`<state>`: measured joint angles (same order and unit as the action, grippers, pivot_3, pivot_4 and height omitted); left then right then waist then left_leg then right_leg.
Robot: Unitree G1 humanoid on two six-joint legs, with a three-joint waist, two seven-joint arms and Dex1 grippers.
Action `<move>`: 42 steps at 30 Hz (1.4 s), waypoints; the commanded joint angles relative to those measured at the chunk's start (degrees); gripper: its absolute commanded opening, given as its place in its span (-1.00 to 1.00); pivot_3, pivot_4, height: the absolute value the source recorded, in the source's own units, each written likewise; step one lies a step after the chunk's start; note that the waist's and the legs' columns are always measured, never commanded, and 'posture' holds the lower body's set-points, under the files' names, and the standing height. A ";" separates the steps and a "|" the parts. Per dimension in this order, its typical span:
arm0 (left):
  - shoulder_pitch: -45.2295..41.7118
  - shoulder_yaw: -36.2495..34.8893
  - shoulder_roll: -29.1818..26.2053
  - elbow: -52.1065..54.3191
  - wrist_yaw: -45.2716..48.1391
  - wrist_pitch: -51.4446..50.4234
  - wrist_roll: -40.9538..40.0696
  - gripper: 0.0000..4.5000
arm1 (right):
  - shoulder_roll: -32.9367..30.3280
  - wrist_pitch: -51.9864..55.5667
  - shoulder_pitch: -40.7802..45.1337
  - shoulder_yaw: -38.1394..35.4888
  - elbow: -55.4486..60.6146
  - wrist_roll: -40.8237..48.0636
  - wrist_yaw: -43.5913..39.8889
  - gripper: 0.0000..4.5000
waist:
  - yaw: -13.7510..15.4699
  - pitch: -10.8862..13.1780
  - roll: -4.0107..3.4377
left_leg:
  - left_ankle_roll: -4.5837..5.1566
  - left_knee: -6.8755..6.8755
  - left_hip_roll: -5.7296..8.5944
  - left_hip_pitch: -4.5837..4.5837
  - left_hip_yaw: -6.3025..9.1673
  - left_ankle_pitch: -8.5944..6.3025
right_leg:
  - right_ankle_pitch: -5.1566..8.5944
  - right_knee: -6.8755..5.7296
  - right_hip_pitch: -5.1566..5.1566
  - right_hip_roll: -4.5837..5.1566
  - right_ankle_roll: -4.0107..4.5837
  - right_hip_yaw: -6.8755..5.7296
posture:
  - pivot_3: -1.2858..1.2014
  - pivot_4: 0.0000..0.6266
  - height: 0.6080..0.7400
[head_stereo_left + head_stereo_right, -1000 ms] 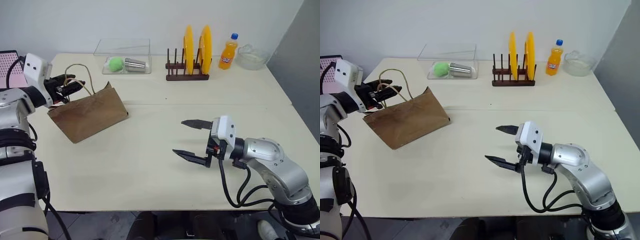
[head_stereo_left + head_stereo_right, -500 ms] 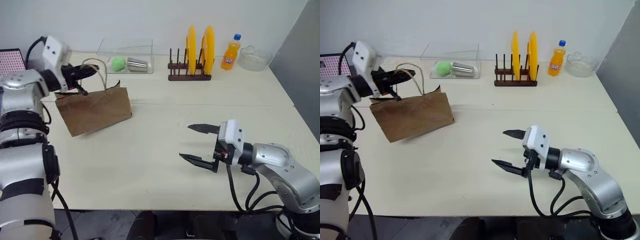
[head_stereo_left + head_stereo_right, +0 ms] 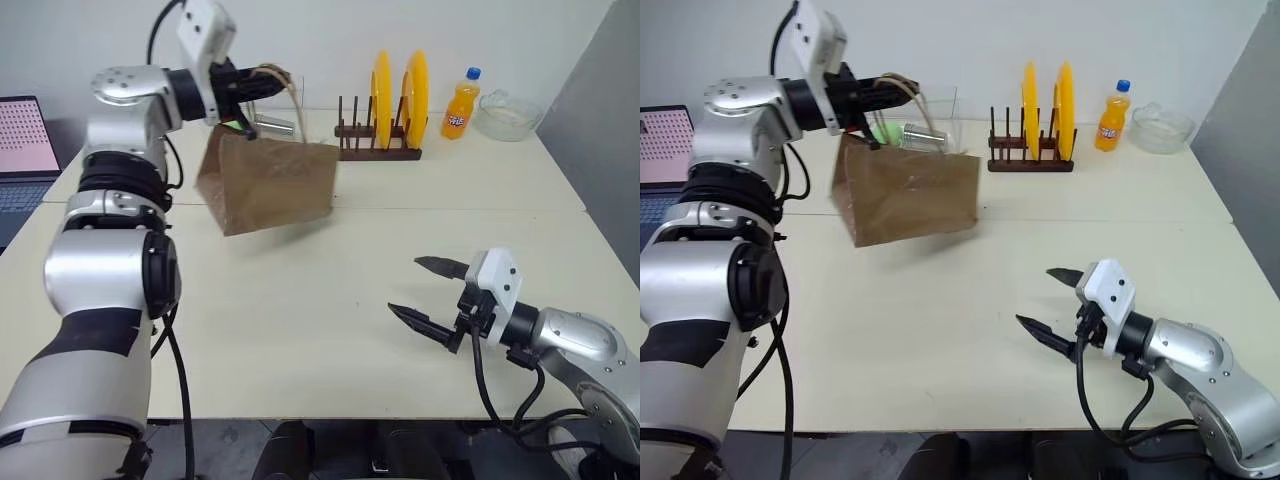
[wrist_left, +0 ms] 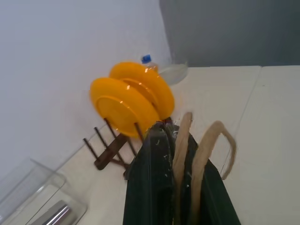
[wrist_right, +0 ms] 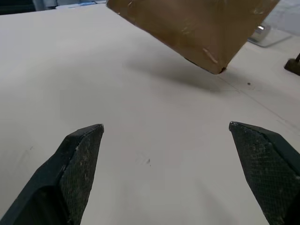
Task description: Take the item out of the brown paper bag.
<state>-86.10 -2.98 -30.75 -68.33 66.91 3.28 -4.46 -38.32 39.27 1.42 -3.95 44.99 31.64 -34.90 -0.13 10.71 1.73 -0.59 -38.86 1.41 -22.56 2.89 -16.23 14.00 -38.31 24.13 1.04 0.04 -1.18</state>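
My left gripper (image 3: 262,88) has swung the creased brown kraft paper bag (image 3: 270,184) from the frame's left edge up toward upper centre; it hangs tilted, clear of the cream table (image 3: 300,330), tan cord handles (image 4: 197,154) pinched tight. My right gripper (image 3: 428,295) gapes wide, empty, lower right.

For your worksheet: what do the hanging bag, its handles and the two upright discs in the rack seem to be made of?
Bag: creased matte brown paper, probably kraft.
Handles: tan twisted cord, paper or fibre; hard to say.
Discs: glossy yellow, likely plastic plates, going by their shine.
Rack: dark, seemingly wood.
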 commanded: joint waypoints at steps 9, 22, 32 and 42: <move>-4.49 -0.56 8.40 -4.27 -5.13 3.98 2.13 -1.00 | 0.57 2.24 -4.53 -1.66 6.21 -0.08 6.06 1.00 | -0.27 0.03 0.06 | 0.00 -0.05 0.00 0.17 -0.08 0.00 | 0.02 -0.47 0.07 -0.02 -0.03 0.11 | 0.03 -0.52 1.00; -7.33 -1.96 12.37 -5.92 -11.78 1.55 2.02 -1.00 | 0.92 2.60 -7.44 -2.90 8.22 0.72 8.79 1.00 | -0.23 0.06 0.11 | 0.00 -0.07 0.03 0.20 -0.11 0.00 | 0.02 -0.53 0.08 -0.01 -0.04 0.16 | 0.03 -0.52 1.00; -8.10 -2.62 13.35 -5.95 -13.70 1.01 2.25 -1.00 | 1.23 2.71 -5.84 -3.86 8.15 2.05 9.83 1.00 | -0.20 0.06 0.11 | 0.00 -0.07 0.03 0.20 -0.12 0.00 | 0.02 -0.54 0.08 -0.01 -0.03 0.17 | 0.03 -0.52 1.00; -4.95 -1.55 14.22 -6.35 -13.49 1.41 4.04 -1.00 | 3.27 1.31 -4.31 -5.58 8.72 2.93 11.04 1.00 | -0.22 0.06 0.11 | -0.01 -0.07 0.04 0.22 -0.13 0.01 | 0.02 -0.57 0.08 -0.01 -0.03 0.19 | 0.03 -0.52 1.00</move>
<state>-89.98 -4.32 -16.05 -76.02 53.36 3.55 -0.53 -35.26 41.88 -3.31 -7.96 51.20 33.37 -23.73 -0.36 10.77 1.84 -0.60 -38.93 1.45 -22.34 2.75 -16.23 14.02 -38.87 24.21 1.02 0.00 -0.98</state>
